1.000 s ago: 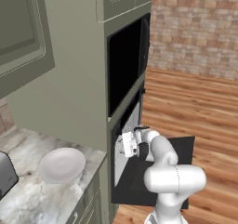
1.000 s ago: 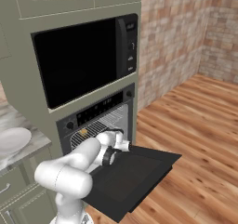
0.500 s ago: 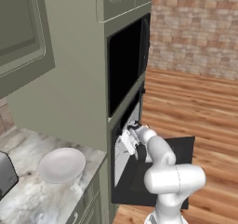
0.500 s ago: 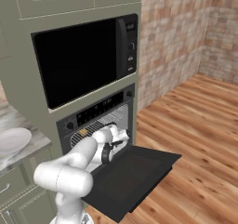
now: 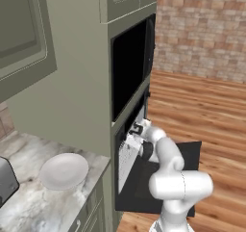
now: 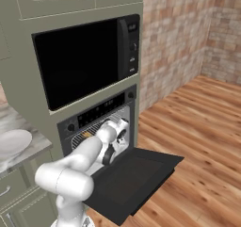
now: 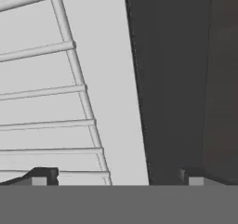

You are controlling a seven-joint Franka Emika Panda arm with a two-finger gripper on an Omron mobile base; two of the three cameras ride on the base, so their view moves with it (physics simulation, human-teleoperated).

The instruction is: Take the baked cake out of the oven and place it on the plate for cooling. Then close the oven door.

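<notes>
The baked cake (image 6: 86, 134) shows as a small golden-brown spot on the wire rack (image 7: 56, 102) inside the oven (image 6: 101, 122), toward the left of the cavity in the right base view, just beside the arm's wrist. The claw (image 7: 116, 175) is in the oven mouth with its two tips spread wide apart and nothing between them; the hand view looks along the rack's bars and a pale inner wall, with the cake not in its sight.

The oven door (image 6: 134, 176) lies fully dropped open, flat and black below the arm. The plate (image 5: 64, 170) sits bare on the marbled desk (image 5: 33, 202) to the left of the oven column, well apart from the cake, with a silver toaster (image 5: 6, 182) at the desk's near edge.

The main risk, as I judge it, is aim: the hand camera points at rack and wall, so closing now would catch a bar or nothing. The cake is tiny, so a nudge from one finger could push it deeper or off between the bars. On the way out, the wrist could also knock the cavity frame or the door.
</notes>
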